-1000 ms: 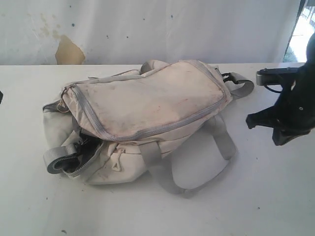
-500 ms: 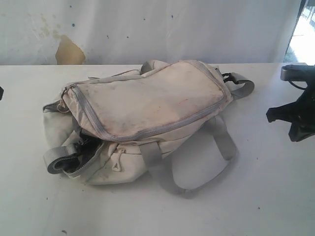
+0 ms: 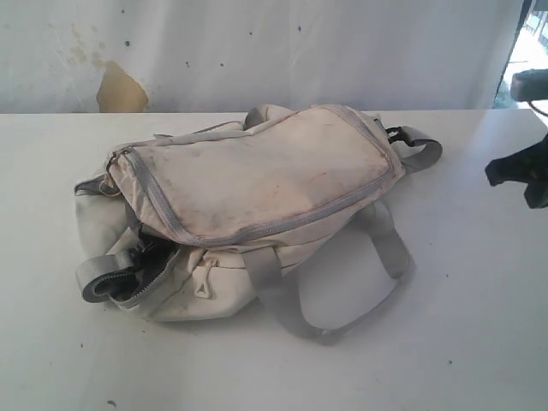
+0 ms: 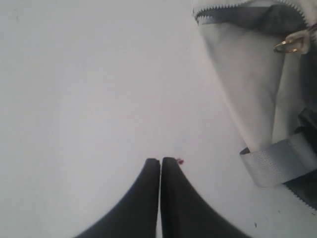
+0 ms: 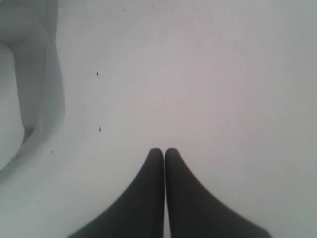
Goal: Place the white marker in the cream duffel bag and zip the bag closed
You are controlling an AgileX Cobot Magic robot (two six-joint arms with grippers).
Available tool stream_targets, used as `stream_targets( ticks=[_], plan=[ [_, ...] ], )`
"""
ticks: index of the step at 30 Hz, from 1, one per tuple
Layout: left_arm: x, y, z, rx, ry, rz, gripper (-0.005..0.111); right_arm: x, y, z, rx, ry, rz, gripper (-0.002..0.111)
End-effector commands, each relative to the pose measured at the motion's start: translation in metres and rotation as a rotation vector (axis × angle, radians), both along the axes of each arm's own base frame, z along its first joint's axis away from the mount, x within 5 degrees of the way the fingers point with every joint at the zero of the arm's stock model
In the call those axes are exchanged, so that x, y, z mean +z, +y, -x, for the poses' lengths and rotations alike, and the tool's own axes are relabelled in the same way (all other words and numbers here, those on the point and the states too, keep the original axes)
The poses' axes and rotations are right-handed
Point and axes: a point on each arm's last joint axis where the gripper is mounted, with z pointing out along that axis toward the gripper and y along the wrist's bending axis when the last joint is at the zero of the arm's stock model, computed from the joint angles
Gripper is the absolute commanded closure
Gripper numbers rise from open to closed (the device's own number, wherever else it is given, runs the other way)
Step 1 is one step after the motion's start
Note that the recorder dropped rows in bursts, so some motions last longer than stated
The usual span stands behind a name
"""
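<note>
Task likely complete | white marker unseen; cream duffel bag (image 3: 257,184) zipper (image 3: 282,224) looks closed | left gripper (image 4: 160,161), right gripper (image 5: 164,150) clear of bag: pinched together, empty

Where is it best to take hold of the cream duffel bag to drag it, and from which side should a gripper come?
Probably the grey handle loop, which lies spread on the table on the camera side of the cream duffel bag, clear of its soft body. Come from above, on the right arm's side, jaws across the narrow webbing.
</note>
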Motion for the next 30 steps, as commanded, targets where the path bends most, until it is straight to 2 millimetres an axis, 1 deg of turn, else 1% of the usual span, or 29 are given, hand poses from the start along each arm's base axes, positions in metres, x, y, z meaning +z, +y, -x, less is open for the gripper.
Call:
stream_targets(
  ticks=[1, 2, 4, 7, 8, 9, 10, 11, 12, 13, 14, 15, 16, 19, 22, 27, 29, 30],
  plan=[
    [0.032, 0.0, 0.026, -0.009, -0.125, -0.015, 0.107, 0.037, 0.002, 0.022, -0.002, -0.138, -0.026, 0.108],
    [0.039, -0.001, 0.035, -0.023, -0.156, -0.023, 0.107, 0.045, 0.002, 0.03, -0.001, -0.166, -0.025, 0.108],
    [0.048, -0.001, 0.054, -0.023, -0.272, -0.027, 0.107, 0.059, 0.003, 0.048, 0.0, -0.24, -0.019, 0.108],
    [0.054, -0.002, 0.089, -0.022, -0.422, -0.031, 0.107, 0.08, 0.004, 0.081, 0.0, -0.353, -0.015, 0.108],
    [0.058, -0.002, 0.109, -0.022, -0.497, -0.033, 0.107, 0.091, 0.004, 0.099, 0.001, -0.41, -0.015, 0.108],
    [0.06, -0.002, 0.12, -0.021, -0.538, -0.034, 0.107, 0.096, 0.005, 0.109, 0.002, -0.441, -0.014, 0.108],
    [0.064, -0.002, 0.138, -0.021, -0.616, -0.036, 0.107, 0.105, 0.005, 0.127, 0.002, -0.5, -0.015, 0.108],
    [0.067, -0.003, 0.149, -0.02, -0.655, -0.037, 0.107, 0.109, 0.006, 0.137, 0.003, -0.532, -0.014, 0.108],
    [0.071, -0.003, 0.168, -0.019, -0.724, -0.039, 0.107, 0.115, 0.006, 0.157, 0.003, -0.594, -0.012, 0.108],
    [0.073, -0.003, 0.177, -0.019, -0.767, -0.04, 0.107, 0.119, 0.006, 0.168, 0.004, -0.635, -0.008, 0.108],
    [0.076, -0.003, 0.195, -0.019, -0.839, -0.043, 0.107, 0.124, 0.007, 0.19, 0.004, -0.72, -0.006, 0.108],
    [0.076, -0.003, 0.203, -0.019, -0.864, -0.044, 0.107, 0.124, 0.007, 0.199, 0.004, -0.749, -0.005, 0.108],
    [0.073, -0.004, 0.216, -0.018, -0.905, -0.045, 0.107, 0.126, 0.008, 0.22, 0.005, -0.823, -0.003, 0.108],
    [0.07, -0.004, 0.235, -0.017, -0.97, -0.047, 0.107, 0.125, 0.009, 0.25, 0.006, -0.925, 0.001, 0.108],
    [0.069, -0.004, 0.253, -0.016, -1.055, -0.049, 0.107, 0.12, 0.01, 0.272, 0.006, -1.009, 0.003, 0.108],
    [0.06, -0.005, 0.276, -0.015, -1.197, -0.053, 0.107, 0.109, 0.01, 0.302, 0.006, -1.141, 0.007, 0.108],
    [0.057, -0.005, 0.283, -0.014, -1.249, -0.054, 0.107, 0.105, 0.01, 0.311, 0.005, -1.196, 0.009, 0.108],
    [0.056, -0.005, 0.283, -0.014, -1.262, -0.054, 0.107, 0.104, 0.01, 0.315, 0.005, -1.226, 0.011, 0.108]
  ],
)
